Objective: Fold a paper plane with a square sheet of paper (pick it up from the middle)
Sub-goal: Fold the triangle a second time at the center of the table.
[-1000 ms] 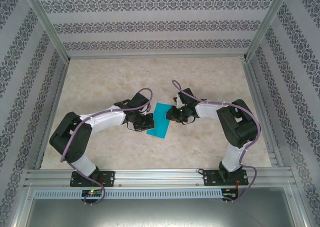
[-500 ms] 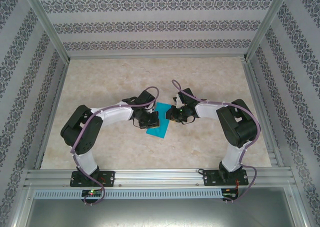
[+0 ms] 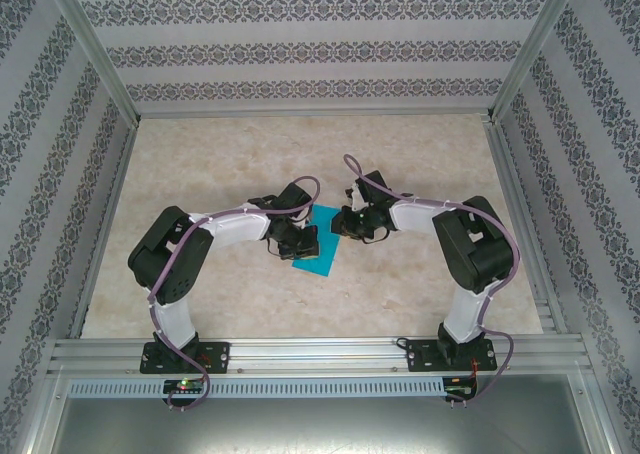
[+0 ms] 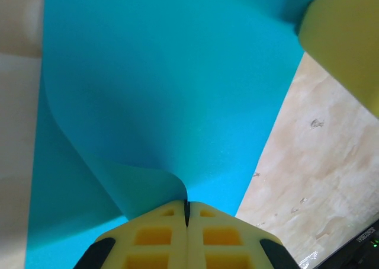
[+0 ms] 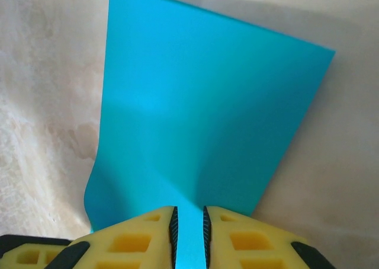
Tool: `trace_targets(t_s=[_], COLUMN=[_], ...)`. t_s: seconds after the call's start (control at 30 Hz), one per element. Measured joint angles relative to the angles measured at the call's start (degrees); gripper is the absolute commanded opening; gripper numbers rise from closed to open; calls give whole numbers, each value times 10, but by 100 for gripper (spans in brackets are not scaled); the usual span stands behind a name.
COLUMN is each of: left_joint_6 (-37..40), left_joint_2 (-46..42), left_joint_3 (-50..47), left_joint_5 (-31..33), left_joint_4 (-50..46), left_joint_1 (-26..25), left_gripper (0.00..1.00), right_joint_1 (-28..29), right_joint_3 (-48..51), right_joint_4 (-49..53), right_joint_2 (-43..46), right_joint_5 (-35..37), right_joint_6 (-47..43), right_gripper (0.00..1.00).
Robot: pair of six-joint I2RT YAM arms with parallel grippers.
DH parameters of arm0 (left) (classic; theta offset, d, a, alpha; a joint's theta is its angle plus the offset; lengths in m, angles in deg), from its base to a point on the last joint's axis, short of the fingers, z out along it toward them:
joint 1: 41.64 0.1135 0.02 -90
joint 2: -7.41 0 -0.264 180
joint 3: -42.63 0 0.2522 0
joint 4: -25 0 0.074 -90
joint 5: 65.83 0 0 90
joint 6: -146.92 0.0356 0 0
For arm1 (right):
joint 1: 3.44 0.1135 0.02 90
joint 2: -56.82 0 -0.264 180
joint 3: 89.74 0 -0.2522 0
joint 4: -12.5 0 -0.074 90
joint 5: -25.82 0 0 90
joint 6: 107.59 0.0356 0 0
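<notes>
In the top view the square sheet of paper (image 3: 318, 256) sits mid-frame over the bench (image 3: 420, 294), its upper part hidden under both arms. The left end effector (image 4: 186, 205) is pinched closed on a curled edge. The right end effector (image 5: 188, 213) is part open at the opposite edge, which is partly hidden behind its pads.

The left arm (image 3: 228, 230) and right arm (image 3: 418, 214) are alike — white tube links, chunky black joints, a purple cable (image 3: 347, 161) looping along each. Black base plates (image 3: 185, 357) sit bolted on the metal rail (image 3: 320, 350). The left gripper (image 4: 186, 204) and right gripper (image 5: 188, 210) have pale yellow fingers (image 4: 155, 237) with square pockets.
</notes>
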Motion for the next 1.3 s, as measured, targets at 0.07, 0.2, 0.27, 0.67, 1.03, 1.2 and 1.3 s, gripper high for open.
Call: trace_targets(t_s=[0.07, 0.2, 0.27, 0.67, 1.03, 1.2, 1.3], left_joint_6=[0, 0, 0, -1, -1, -1, -1], left_joint_2=[0, 0, 2, 36, 70, 78, 84], left_joint_3=[5, 11, 15, 50, 78, 78, 84], left_joint_5=[0, 0, 0, -2, -2, -2, -2], left_joint_4=[0, 1, 1, 9, 13, 13, 13], left_joint_1=[0, 0, 0, 0, 0, 0, 0], left_gripper=[6, 6, 6, 6, 6, 6, 6], right_joint_1=[-1, -2, -2, -2, -3, -5, -5], right_joint_3=[-7, -20, -25, -22, -4, 0, 3], right_joint_4=[4, 15, 18, 2, -34, -42, -47], right_joint_2=[-10, -20, -24, -28, -28, -28, -28], right_joint_5=[2, 2, 1, -12, -29, -33, -34], right_joint_6=[-4, -13, -17, -18, -16, -16, -16], right_gripper=[21, 20, 19, 18, 18, 17, 17])
